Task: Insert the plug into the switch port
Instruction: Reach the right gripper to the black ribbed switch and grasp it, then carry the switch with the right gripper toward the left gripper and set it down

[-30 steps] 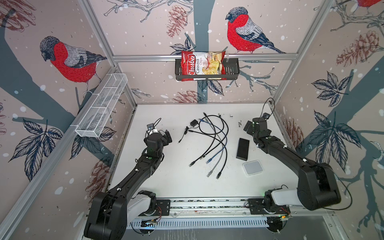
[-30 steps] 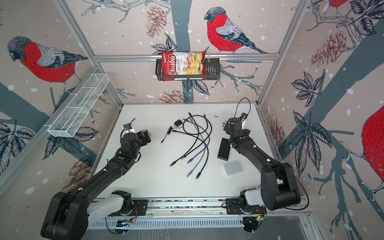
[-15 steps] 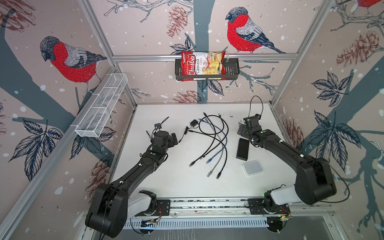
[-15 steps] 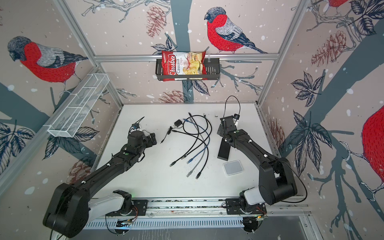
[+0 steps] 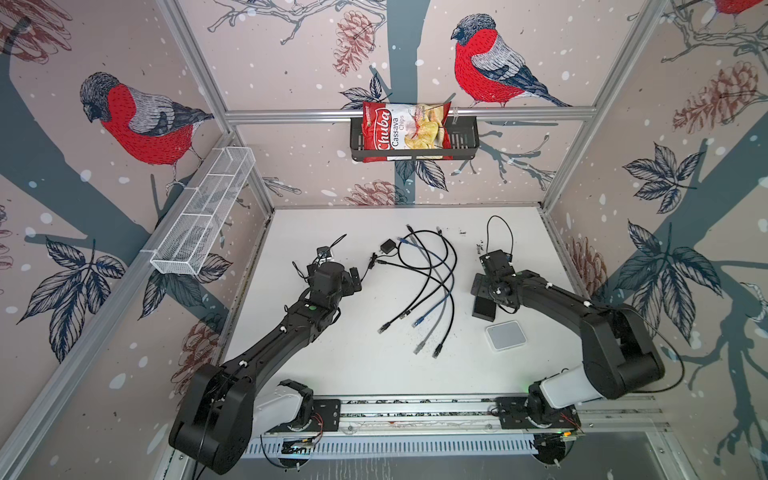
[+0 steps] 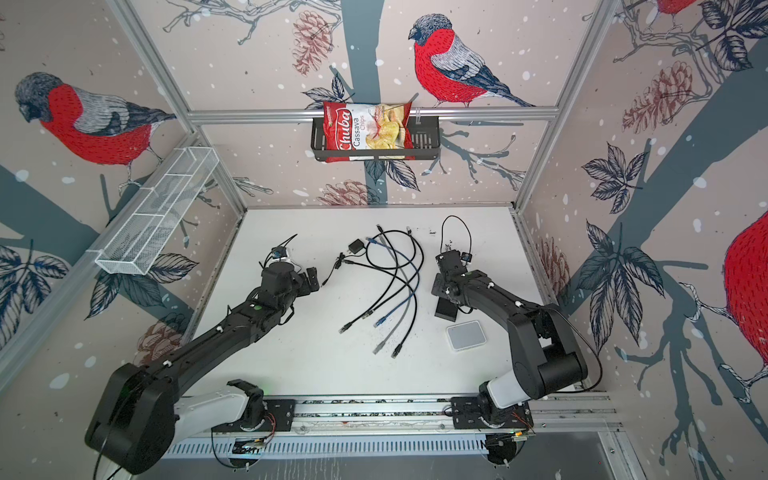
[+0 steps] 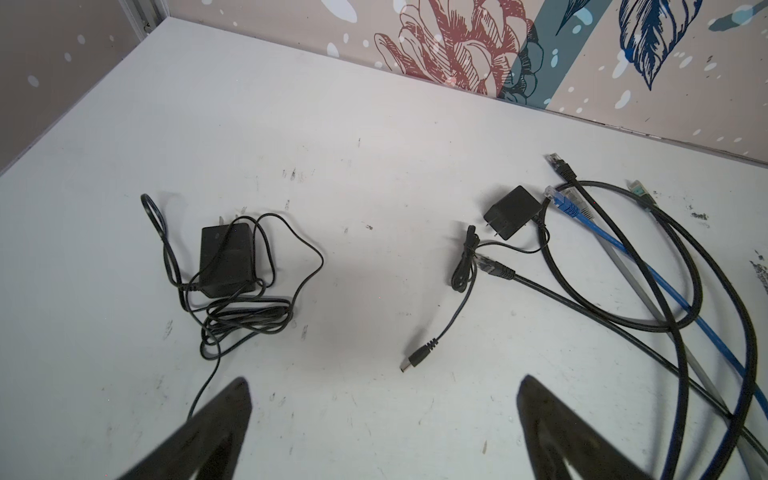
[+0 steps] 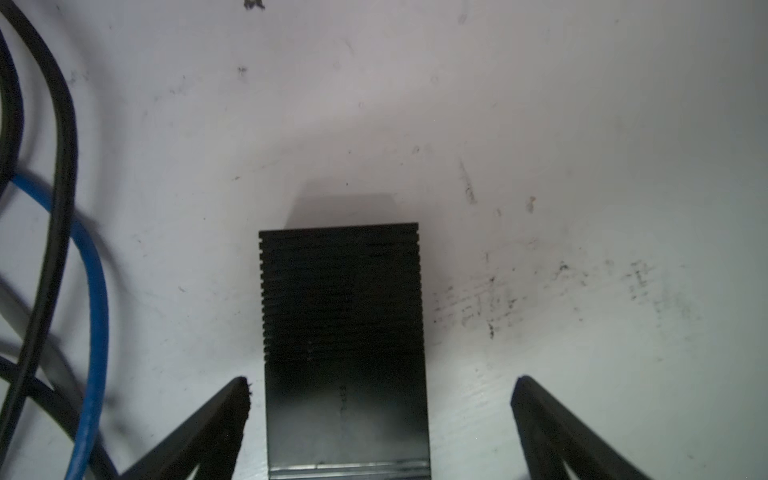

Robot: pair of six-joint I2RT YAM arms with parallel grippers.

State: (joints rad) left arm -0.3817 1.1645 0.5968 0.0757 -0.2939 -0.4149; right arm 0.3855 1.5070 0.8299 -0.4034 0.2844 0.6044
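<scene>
Nearest my side of the table [image 5: 332,365] lies a white box [image 5: 506,336], in full view. Just past it is the black switch [image 8: 340,299]. In both top views the right arm covers its far half, and in the right wrist view the frame cuts off its near end. I see its ribbed top only; I cannot make out any port.

The right gripper [image 8: 381,381] hangs over the switch with its fingers spread wide and nothing in them. The switch lies between them. One fingertip [image 8: 241,395] sits just beside its edge; whether it touches I cannot tell.

The left gripper [image 7: 383,382] is likewise spread and empty. The plug [image 7: 415,358] lies on the table just ahead of the gap between its fingers, apart from both, and well apart from the switch. Its thin cord runs off to a small adapter [image 7: 511,212].

A second adapter [image 7: 226,259], wrapped in its own tangled cord, shows only in the left wrist view. The network cables [image 5: 436,291] sprawl between the two arms.

On the far wall a basket [image 5: 465,137] holds a chips bag [image 5: 405,131].
</scene>
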